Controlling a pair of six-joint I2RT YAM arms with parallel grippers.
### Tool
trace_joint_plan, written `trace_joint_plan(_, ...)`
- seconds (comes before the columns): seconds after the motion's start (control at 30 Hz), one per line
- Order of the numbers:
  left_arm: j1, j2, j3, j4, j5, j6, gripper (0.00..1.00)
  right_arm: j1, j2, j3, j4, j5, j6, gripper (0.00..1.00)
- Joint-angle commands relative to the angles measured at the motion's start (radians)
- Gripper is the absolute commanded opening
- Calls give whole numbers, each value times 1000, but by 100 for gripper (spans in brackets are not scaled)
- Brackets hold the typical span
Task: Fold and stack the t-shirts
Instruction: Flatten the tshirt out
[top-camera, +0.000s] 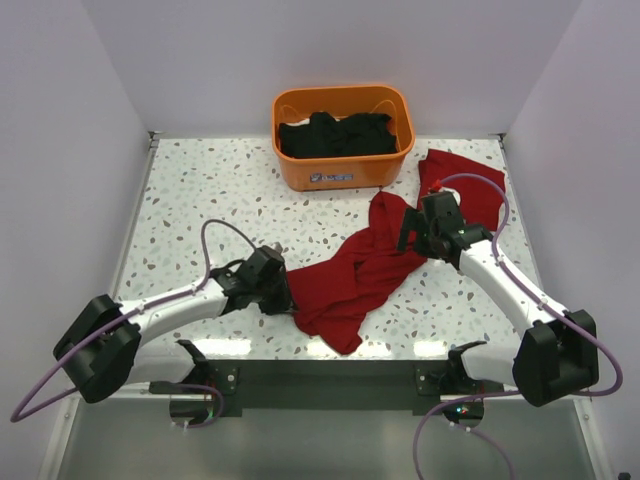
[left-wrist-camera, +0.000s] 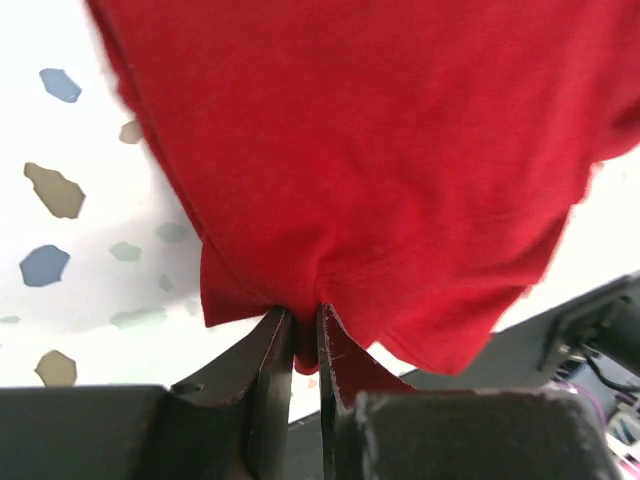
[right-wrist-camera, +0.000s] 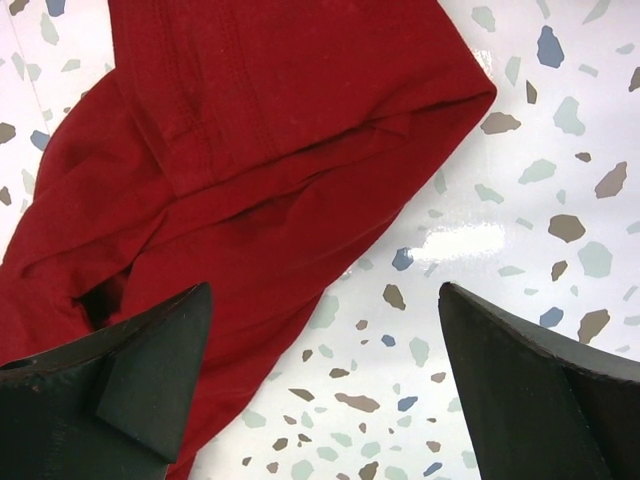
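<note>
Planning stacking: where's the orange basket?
In the top view, the orange basket sits at the far middle of the table, just beyond the red t-shirt.

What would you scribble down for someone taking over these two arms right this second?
Left claw: shut, pinching the near-left end of the red t-shirt.
Right claw: wide open above the shirt's far part, holding nothing.
The shirt lies crumpled and twisted across the table. The orange basket at the far edge holds dark cloth.
Done: nothing folded or stacked on the table.
Left: spread the shirt flat, fold it, stack it.
</note>
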Motion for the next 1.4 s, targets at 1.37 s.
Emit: trace_joint_plan(1.37, 197, -185, 182, -234, -237, 120, 0, 108, 496, 302, 20, 186, -148, 61)
